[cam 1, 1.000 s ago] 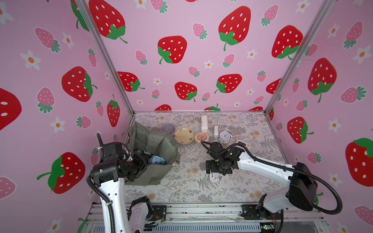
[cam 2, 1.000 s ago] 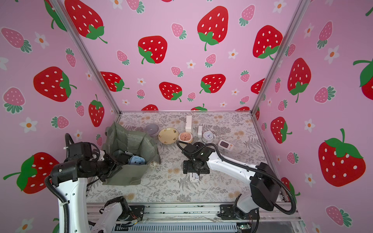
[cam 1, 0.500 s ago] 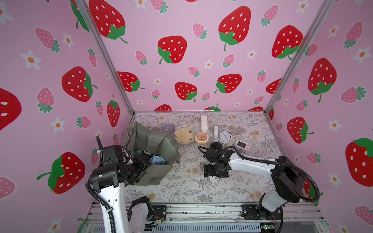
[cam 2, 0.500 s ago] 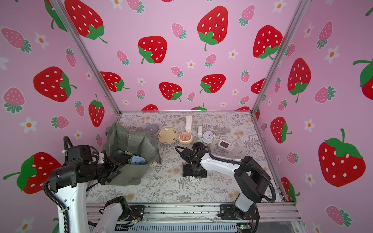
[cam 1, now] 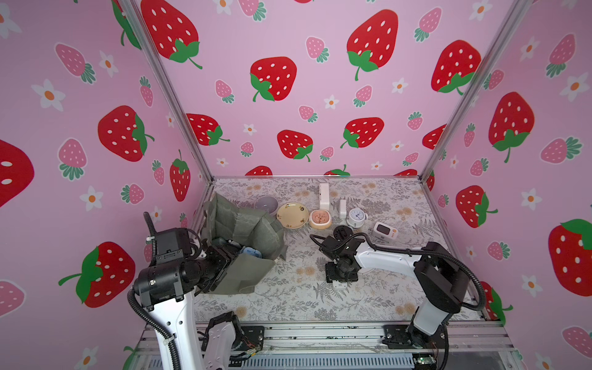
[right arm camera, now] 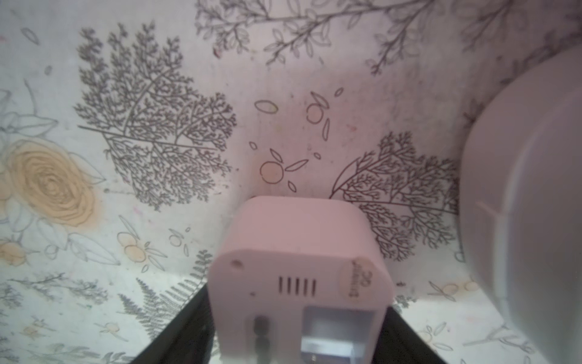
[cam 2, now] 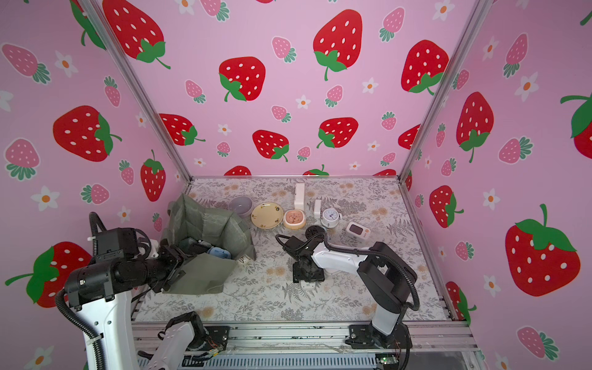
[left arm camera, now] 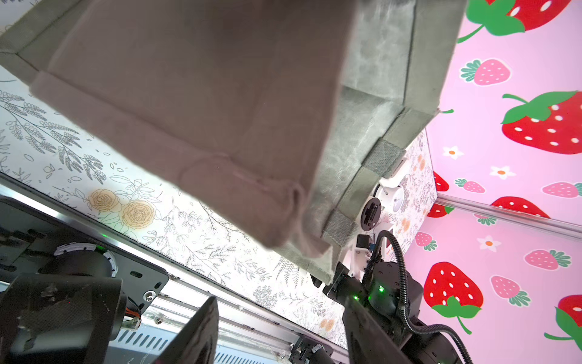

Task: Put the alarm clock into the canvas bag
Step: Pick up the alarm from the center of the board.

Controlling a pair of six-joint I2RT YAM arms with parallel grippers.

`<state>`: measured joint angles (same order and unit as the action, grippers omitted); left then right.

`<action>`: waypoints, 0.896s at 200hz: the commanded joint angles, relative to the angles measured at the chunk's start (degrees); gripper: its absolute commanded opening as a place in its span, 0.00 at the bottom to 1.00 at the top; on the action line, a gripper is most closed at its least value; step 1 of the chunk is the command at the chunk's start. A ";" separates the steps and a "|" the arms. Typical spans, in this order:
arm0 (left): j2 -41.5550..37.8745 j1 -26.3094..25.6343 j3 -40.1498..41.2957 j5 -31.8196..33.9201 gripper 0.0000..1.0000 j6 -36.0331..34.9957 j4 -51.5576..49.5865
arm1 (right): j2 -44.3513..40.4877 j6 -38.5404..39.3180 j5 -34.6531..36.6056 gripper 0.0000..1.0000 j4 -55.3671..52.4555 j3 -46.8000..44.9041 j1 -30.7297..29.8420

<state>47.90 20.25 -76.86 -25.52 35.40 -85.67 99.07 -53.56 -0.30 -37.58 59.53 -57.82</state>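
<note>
Alarm clock (right arm camera: 299, 277) at mid tabletop (cam 1: 288, 304), pickup in hand: right jaws straddle it, grip unclear; left jaws gape beside the canvas bag (cam 1: 243, 224). Next: clench, lift.

One canvas bag (cam 1: 243, 224), two bowls (cam 1: 267, 204) (cam 1: 319, 218), one plate (cam 1: 292, 215), two white blocks (cam 1: 324, 197) (cam 1: 342, 208), three clocks (cam 1: 356, 217) (cam 1: 385, 230) (right arm camera: 299, 268) outside bag.

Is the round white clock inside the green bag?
No, the round white clock stands on the table beside the small pink bowl, well apart from the canvas bag.
</note>
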 commanded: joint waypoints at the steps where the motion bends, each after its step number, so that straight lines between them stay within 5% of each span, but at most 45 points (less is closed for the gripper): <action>1: 0.81 0.22 -4.63 0.39 0.65 1.25 -2.82 | -1.01 2.00 0.44 0.63 -0.27 1.33 0.52; 56: 3.96 0.23 -13.27 -1.28 0.65 4.79 -2.87 | -6.43 6.09 -1.27 0.54 -3.25 7.96 1.80; 91: 5.17 0.14 -17.49 -7.04 0.66 7.85 6.36 | -14.11 8.13 -9.16 0.54 1.49 13.79 8.63; 145: -3.90 -2.44 -5.80 -11.66 0.67 18.81 47.55 | -20.82 -10.00 -29.52 0.53 28.87 14.33 24.53; 179: -0.45 -12.75 -7.49 -6.43 0.66 11.63 49.37 | -17.97 -20.52 -36.97 0.53 42.75 16.88 27.20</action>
<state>44.49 14.76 -82.91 -34.79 50.17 -45.74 79.29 -63.09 -27.59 -10.11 73.95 -31.18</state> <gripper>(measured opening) 0.662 0.583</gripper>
